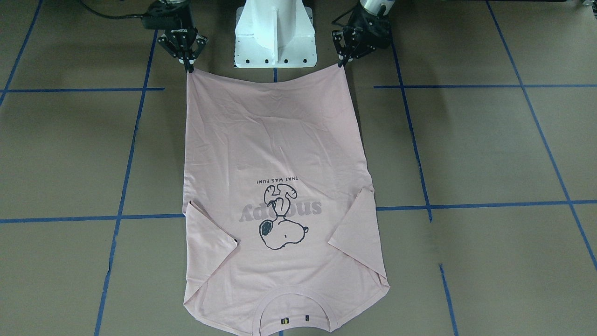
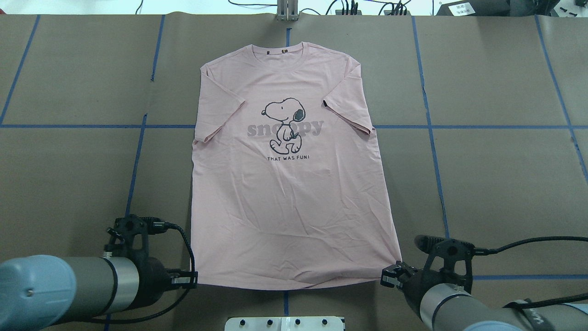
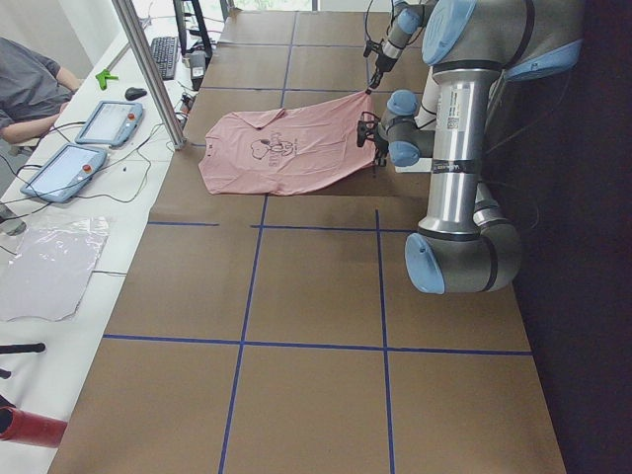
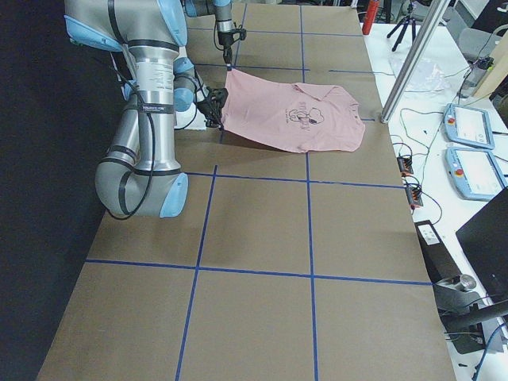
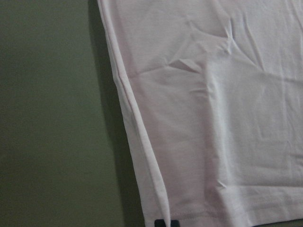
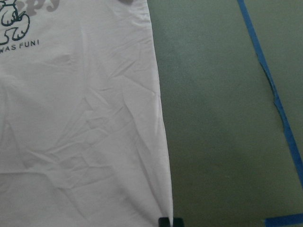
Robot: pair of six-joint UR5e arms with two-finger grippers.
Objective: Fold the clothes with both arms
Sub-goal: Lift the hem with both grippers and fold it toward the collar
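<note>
Now | left gripper point(image 2: 193, 277) clenched on T-shirt point(image 2: 294, 207) hem; right gripper point(image 2: 387, 275) too | wrist views confirm

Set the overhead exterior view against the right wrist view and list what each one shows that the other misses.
Overhead only: the collar of the T-shirt and the left pincer at a hem corner. Right wrist only: the ragged jag in the blue tape. Both: the right pincer at the other hem corner and the THAT WAS FUN! line.
</note>
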